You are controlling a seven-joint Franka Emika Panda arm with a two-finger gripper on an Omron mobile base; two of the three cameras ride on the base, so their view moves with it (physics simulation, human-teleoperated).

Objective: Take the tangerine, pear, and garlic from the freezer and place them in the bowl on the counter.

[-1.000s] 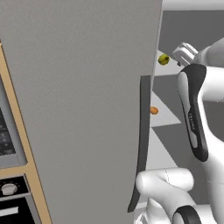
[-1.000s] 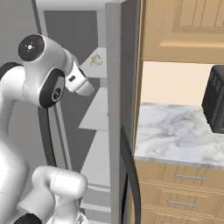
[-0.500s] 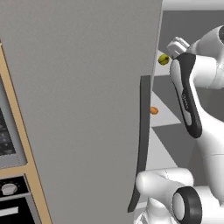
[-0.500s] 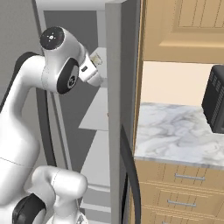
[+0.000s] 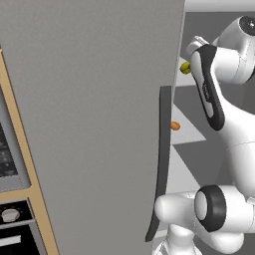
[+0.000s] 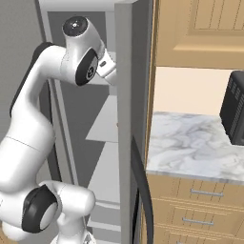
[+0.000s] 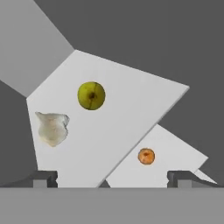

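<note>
The gripper (image 7: 112,179), fingers apart and empty, looks down on the freezer's upper shelf (image 7: 131,100). The pear (image 7: 91,95) and garlic (image 7: 52,127) lie on it, left of centre; the tangerine (image 7: 146,155) sits one shelf lower.

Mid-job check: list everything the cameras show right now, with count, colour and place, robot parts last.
pear: 1, yellow-green, on the upper freezer shelf
garlic: 1, whitish, same shelf, beside the pear
tangerine: 1, orange, on the shelf below
freezer: 1, grey, door open, pale shelves inside
door handles: 2, dark, long, on the doors' edges
counter: 1, white-grey marble, beside the freezer in the right base view
cabinets: tan wood, metal bar handles, under the counter; more above it
black appliance: 1, on the counter at the right edge
oven panel: dark, with a knob, at the left edge of the left base view
gripper: 1, dark fingertips apart, open, aimed into the freezer
arm: 1, white, dark joints
</note>
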